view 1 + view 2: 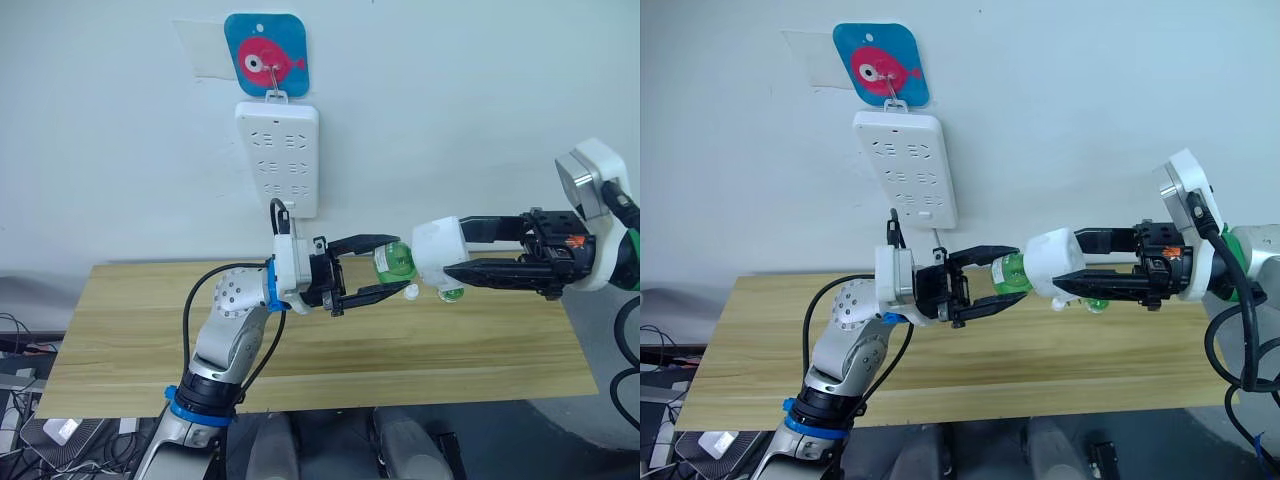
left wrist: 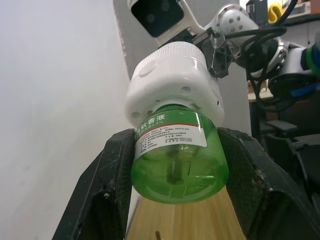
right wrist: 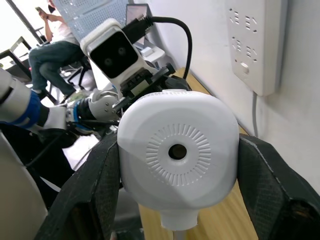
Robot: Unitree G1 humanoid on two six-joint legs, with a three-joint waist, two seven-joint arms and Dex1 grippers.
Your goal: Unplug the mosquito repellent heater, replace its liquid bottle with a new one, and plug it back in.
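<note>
The white mosquito repellent heater (image 1: 437, 250) hangs in the air above the table, and my right gripper (image 1: 455, 246) is shut on it from the right. A green liquid bottle (image 1: 395, 262) is joined to its left end. My left gripper (image 1: 392, 265) is shut on that bottle from the left. In the left wrist view the black fingers (image 2: 107, 185) press both sides of the bottle (image 2: 180, 160) below the heater (image 2: 172, 82). The right wrist view shows the heater's round face (image 3: 177, 150) with its centre hole between my fingers (image 3: 270, 185).
A second green bottle (image 1: 451, 293) and a small white cap (image 1: 411, 292) lie on the wooden table (image 1: 150, 330) under the heater. The white power strip (image 1: 278, 158) hangs on the wall from a hook on a fish sticker (image 1: 266, 55). A person (image 3: 55, 45) sits far behind.
</note>
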